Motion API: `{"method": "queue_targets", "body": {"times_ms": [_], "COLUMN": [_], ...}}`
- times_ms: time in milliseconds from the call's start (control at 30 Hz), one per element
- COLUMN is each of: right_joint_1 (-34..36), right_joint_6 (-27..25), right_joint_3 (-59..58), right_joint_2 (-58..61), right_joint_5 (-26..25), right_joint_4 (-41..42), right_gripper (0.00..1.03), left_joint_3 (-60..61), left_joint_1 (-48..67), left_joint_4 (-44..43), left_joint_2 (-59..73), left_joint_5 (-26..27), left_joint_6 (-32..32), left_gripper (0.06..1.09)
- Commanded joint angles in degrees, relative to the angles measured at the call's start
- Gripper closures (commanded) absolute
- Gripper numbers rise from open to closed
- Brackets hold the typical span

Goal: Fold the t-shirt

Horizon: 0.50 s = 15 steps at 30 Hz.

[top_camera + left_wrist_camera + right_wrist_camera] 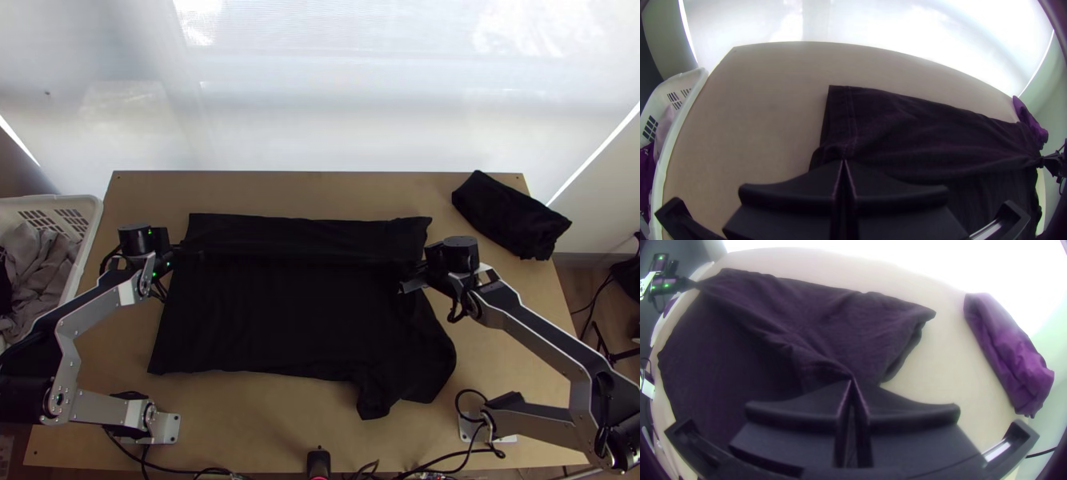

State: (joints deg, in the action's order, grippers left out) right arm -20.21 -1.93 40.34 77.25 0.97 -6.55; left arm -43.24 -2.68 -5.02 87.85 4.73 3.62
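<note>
So, the black t-shirt (280,320) was lying on the wooden table (256,412), between the two robot arms. Its far part made a long strip (304,234) on top of the rest, and a floppy bit (376,400) poked out at the near side, toward the right. The left gripper (190,252) had its black fingers squeezed together on the cloth at the left end of the strip. The right gripper (420,270) was pinched closed too (like a tight little beak), with cloth in its tips at the right end. A dark bundle (512,216) lay at the far right corner, and a white basket (97,210) with clothes (48,260) in it stood beside the table on the left.
</note>
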Motion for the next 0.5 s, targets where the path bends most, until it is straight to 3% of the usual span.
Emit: {"method": "queue_targets", "body": {"times_ms": [0,400,433,467], "right_joint_1": [-0.18,-1.15,-1.24,-1.33], "right_joint_6": [0.09,-0.35,-0.44,-0.44], "right_joint_3": [-1.40,-2.02,-2.10,-2.19], "right_joint_2": [-1.14,-0.52,-0.35,-0.26], "right_joint_5": [-0.01,-0.09,-0.09,-0.09], "right_joint_4": [-0.13,-0.05,0.04,0.04], "right_gripper": [1.00,1.00,0.99,0.85], "left_joint_3": [2.11,3.34,3.25,3.08], "left_joint_1": [0.48,0.48,0.48,0.48], "left_joint_4": [-0.08,-0.87,-1.14,-1.40], "left_joint_2": [-1.63,-0.67,-0.58,-0.31], "left_joint_5": [0.01,-0.07,-0.07,-0.07], "left_joint_6": [0.07,-0.37,-0.37,-0.19], "left_gripper": [1.05,1.05,1.05,1.00]}}
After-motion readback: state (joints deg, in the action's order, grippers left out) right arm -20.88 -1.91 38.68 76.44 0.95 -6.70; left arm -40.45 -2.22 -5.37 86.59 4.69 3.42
